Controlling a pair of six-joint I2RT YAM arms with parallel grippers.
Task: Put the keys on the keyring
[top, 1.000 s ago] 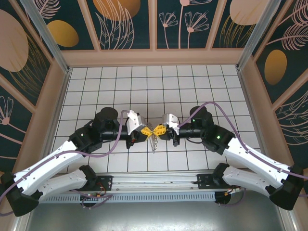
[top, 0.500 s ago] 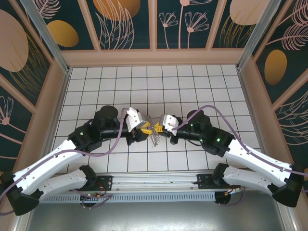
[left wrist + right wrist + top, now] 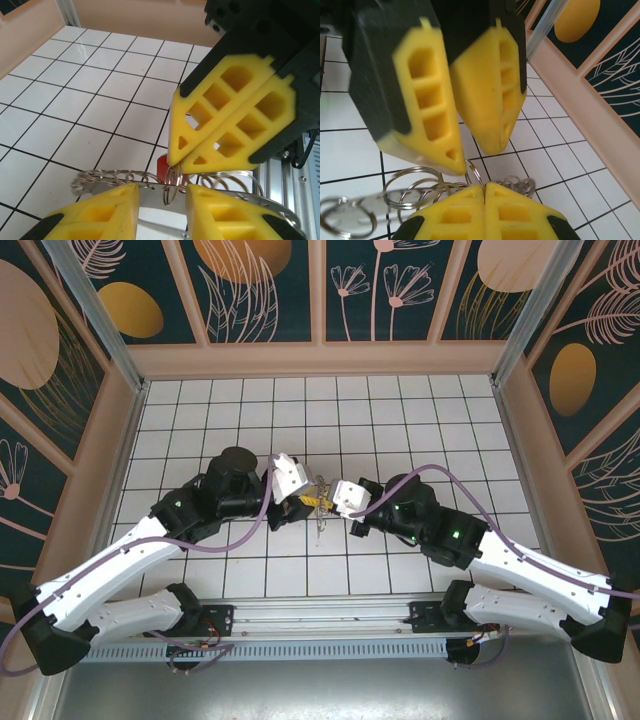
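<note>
**Two grippers nose to nose over one bunch**

Two tips nearly touching just below the middle of the top view: left gripper [image 3: 303,502] in from the left, right gripper [image 3: 327,504] in from the right, the keys [image 3: 318,527] dangling between and under them.

Right gripper: shut tight, yellow pads [image 3: 455,215] flat together at the bottom edge of the right wrist view, apparently nipping a small ring [image 3: 474,175] rising from the seam. Left gripper: part open, a plain gap between its fingers [image 3: 95,212] at the bottom of the left wrist view; nothing clamped, as far as can be told.

Decisive relation: the keyring [image 3: 100,186], taken to be the flat grey band, lying crosswise, left to right, along the bottom of that view, square across the left gap, with the small ring standing upright in the gap itself. Right arm already on the bunch; left equally near, so probably closing next.

Count: one red key head [image 3: 162,167], just above the band; silvery keys too tangled to number; wire rings several, four at least.
</note>
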